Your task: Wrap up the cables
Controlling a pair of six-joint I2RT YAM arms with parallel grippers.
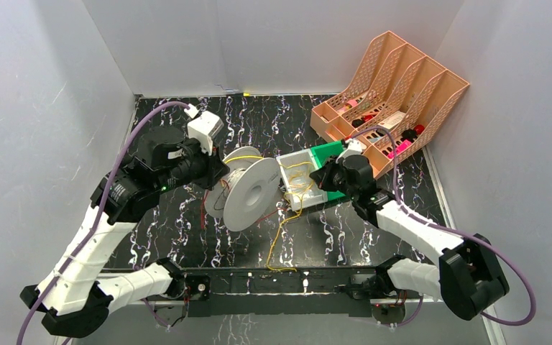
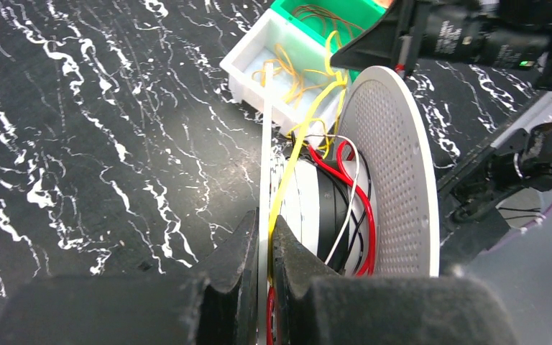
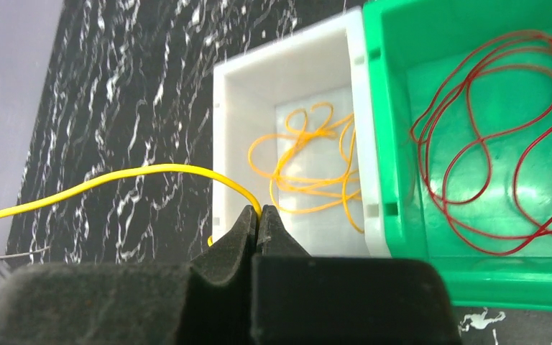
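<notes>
Cables (image 1: 279, 233), thin and yellow, run in the top view from the white bin (image 1: 295, 157) right of the white spool (image 1: 255, 190) to its hub, one trailing on the table (image 1: 180, 237) below it. At the left wrist the left fingers (image 2: 282, 241) pinch shut on the spool's flange. At the right wrist the right fingers (image 3: 241, 226) clamp one cable right of the spool, which I judge needs steady tension, fed level with the hub.

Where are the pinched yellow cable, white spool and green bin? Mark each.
yellow cable (image 3: 151, 169), right wrist view, on its arched span.
white spool (image 1: 243, 208), top view, on its facing flange.
green bin (image 3: 467, 29), right wrist view, on its far wall.
</notes>
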